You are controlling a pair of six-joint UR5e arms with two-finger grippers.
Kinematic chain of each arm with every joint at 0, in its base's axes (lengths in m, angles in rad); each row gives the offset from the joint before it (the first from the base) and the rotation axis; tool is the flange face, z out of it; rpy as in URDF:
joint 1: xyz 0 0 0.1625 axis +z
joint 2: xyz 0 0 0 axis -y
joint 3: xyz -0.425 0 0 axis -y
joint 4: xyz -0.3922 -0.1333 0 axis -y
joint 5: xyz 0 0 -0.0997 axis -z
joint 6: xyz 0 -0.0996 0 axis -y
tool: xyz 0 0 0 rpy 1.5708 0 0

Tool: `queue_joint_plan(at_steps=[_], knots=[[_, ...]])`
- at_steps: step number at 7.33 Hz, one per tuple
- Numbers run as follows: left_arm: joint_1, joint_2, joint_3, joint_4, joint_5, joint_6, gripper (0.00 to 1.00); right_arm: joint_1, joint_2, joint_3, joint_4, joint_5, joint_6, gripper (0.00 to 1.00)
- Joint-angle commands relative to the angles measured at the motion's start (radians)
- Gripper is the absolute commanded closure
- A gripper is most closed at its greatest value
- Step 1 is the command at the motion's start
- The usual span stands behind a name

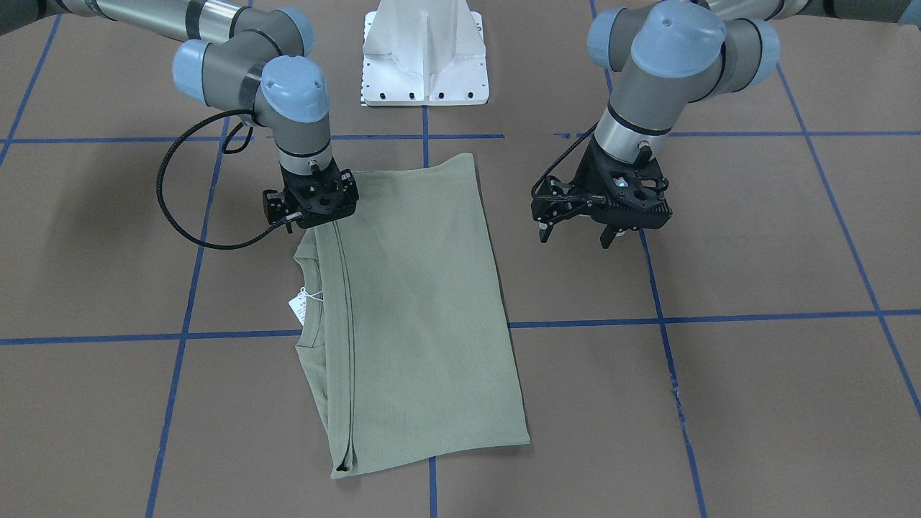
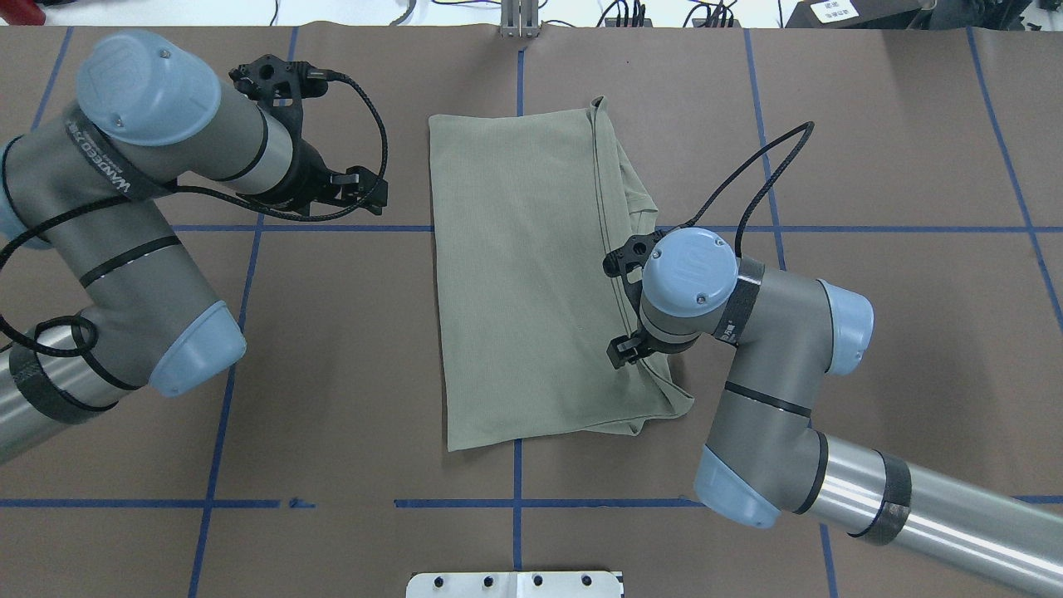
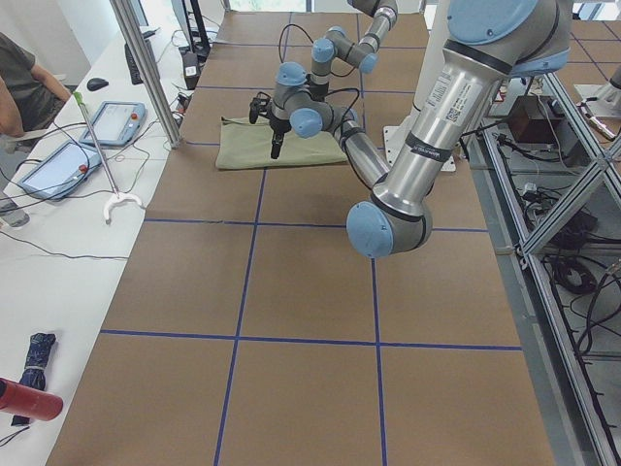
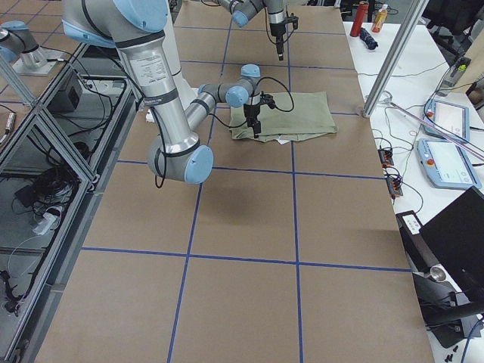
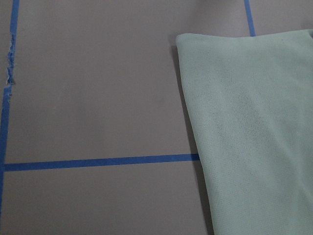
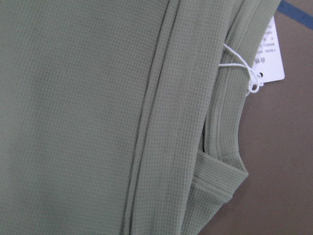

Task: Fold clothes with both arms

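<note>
The folded shirt (image 1: 424,309) lies flat mid-table (image 1: 755,360). The left gripper (image 1: 573,239) hangs beside it, fingers spread, clear of the cloth. The right gripper (image 1: 320,205) is over the collar-side edge, its fingers open.

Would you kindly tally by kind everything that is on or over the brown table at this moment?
Green shirt: 1
White neck tag: 1
Robot arms: 2 (left arm, right arm)
White pedestal base: 1
Total: 5
</note>
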Motion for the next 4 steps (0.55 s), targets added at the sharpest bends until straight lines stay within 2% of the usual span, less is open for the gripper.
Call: queue_joint_plan(at_steps=[1,4], knots=[[0.0,0.0,0.002,-0.001,0.001,0.0,0.0,-0.008,-0.019,-0.001,-0.001,0.002,0.0,0.0],[0.0,0.0,0.004,-0.001,-0.001,0.0,0.0,-0.002,-0.029,-0.001,-0.001,0.004,0.0,0.0]])
